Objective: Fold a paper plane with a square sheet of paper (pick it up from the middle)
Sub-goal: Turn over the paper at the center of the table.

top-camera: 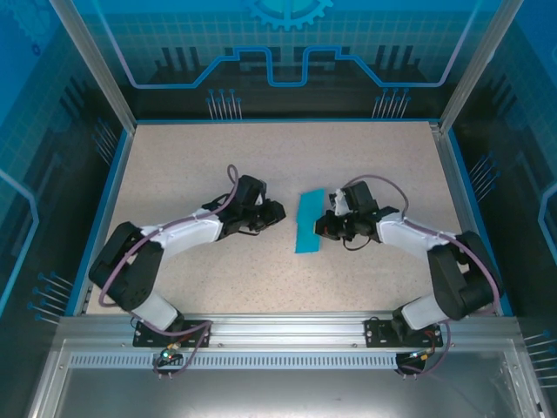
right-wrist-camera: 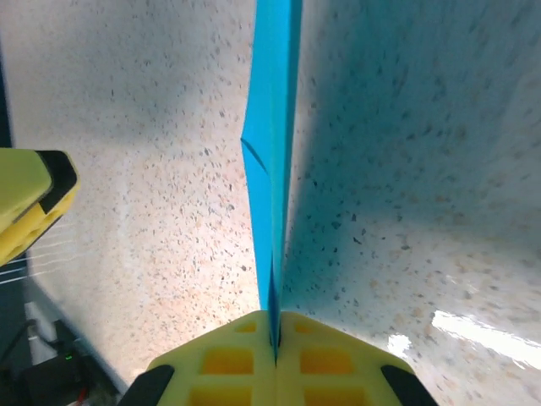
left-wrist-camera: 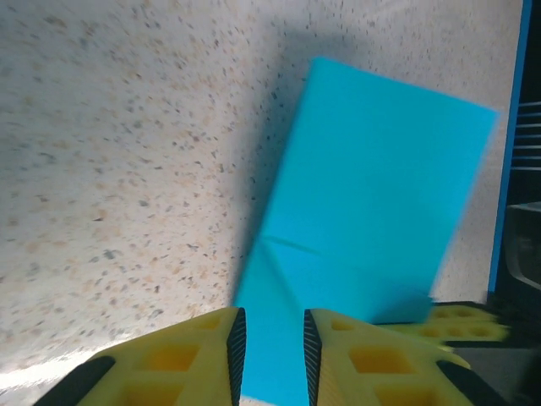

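This is a robotics lab cell: silver aluminium-profile frame (top-camera: 96,65), translucent blue gear-printed wall panels (top-camera: 287,43), and a speckled beige bench (top-camera: 191,165).

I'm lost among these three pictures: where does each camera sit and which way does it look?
Top external: above and behind the arms, looking down on the table; left arm and right arm show, the paper between them.
Left wrist: on the left arm, looking past its yellow jaws, slightly apart, at the paper.
Right wrist: on the right arm, looking along its jaws, shut on the paper, seen edge-on.
Shared: all three see the paper.
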